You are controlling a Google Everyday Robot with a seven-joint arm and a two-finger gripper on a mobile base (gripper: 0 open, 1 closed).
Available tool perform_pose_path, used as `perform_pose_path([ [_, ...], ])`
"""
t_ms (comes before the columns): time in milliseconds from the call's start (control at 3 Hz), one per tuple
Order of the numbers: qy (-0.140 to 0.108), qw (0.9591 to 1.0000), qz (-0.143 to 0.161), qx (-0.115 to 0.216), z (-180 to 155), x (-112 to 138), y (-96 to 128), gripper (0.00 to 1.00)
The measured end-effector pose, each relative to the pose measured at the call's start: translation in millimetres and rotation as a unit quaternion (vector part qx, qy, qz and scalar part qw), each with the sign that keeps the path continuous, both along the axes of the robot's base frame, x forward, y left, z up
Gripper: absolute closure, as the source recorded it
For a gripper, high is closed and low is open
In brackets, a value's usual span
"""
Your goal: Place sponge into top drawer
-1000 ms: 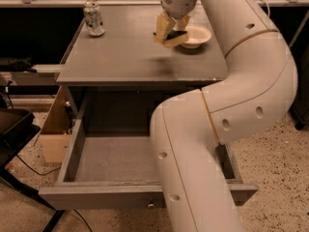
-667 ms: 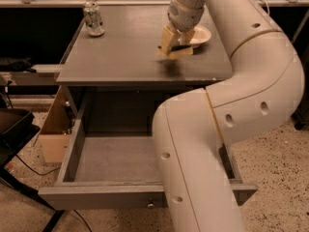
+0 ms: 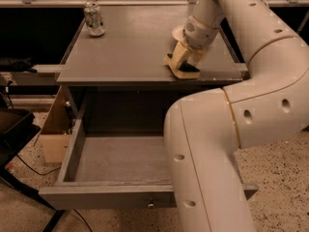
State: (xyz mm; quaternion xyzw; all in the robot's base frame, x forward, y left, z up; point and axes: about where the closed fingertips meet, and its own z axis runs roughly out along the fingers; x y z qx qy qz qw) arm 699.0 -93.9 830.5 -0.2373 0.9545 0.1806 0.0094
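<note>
My gripper (image 3: pixel 185 65) hangs low over the grey table top (image 3: pixel 120 52), near its front edge and right of the middle. It is shut on the sponge (image 3: pixel 179 73), a yellow foam piece with a dark face that shows under the fingers (image 3: pixel 181 53). I cannot tell whether the sponge touches the table. The top drawer (image 3: pixel 87 190) is pulled fully open below the table, its grey inside bare, with a small round knob (image 3: pixel 151 205) on its front panel. My arm's big cream links cover the drawer's right part.
A round cream bowl (image 3: pixel 177 32) sits on the table behind the gripper, partly hidden by the wrist. A metal can (image 3: pixel 93 18) stands at the table's far left corner. A cardboard box (image 3: pixel 52 129) and a black chair (image 3: pixel 12 134) stand left of the drawer.
The gripper has moved with the sponge from beside the bowl toward the table's front edge, and lower. The drawer, the can and the bowl have not moved.
</note>
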Motion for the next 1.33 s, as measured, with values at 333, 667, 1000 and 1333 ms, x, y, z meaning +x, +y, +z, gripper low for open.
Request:
perform_pose_path([
  [333,0.000,1.0000,0.000,0.000,0.1,0.0,0.0,1.00],
  [667,0.000,1.0000,0.000,0.000,0.5,-0.2,-0.3,1.00],
  [1000,-0.001,1.0000,-0.001,-0.001,1.2,-0.2,-1.0,1.00],
  [1333,-0.001,1.0000,-0.001,-0.001,1.2,-0.2,-1.0,1.00],
])
